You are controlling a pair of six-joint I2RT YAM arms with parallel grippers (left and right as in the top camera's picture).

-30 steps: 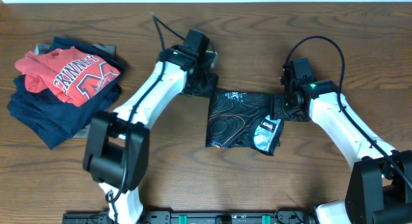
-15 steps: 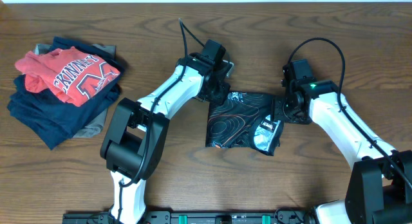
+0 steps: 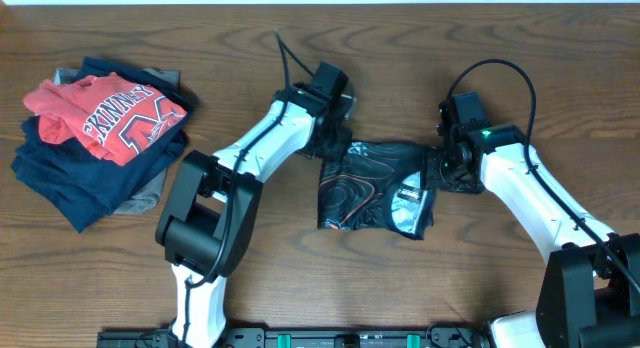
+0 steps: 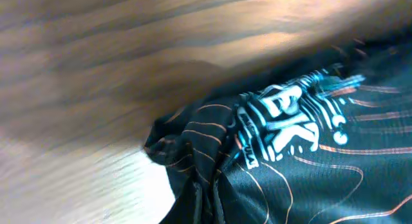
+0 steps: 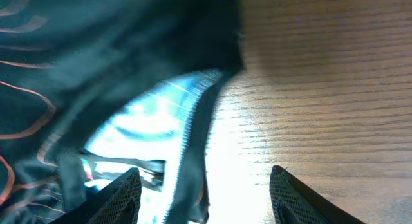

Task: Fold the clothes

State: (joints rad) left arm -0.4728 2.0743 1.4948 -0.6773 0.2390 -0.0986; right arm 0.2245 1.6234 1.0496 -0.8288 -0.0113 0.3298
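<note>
**A:** Overhead view: where does the fold stand?

**B:** Early. The garment (image 3: 372, 183) lies mid-tabletop (image 3: 300, 278), roughly squared but rumpled. Your left fingers (image 3: 336, 140) are closed, apparently pinching its far-left corner. Your right fingers (image 3: 447, 169) stand apart around the right edge, gripping nothing.

**A:** Next?

**B:** Close the right, I'd say, then lift both together and carry the far edge toward you. Bare wood lies in front, and the pile (image 3: 100, 133) sits well apart on the left.
</note>
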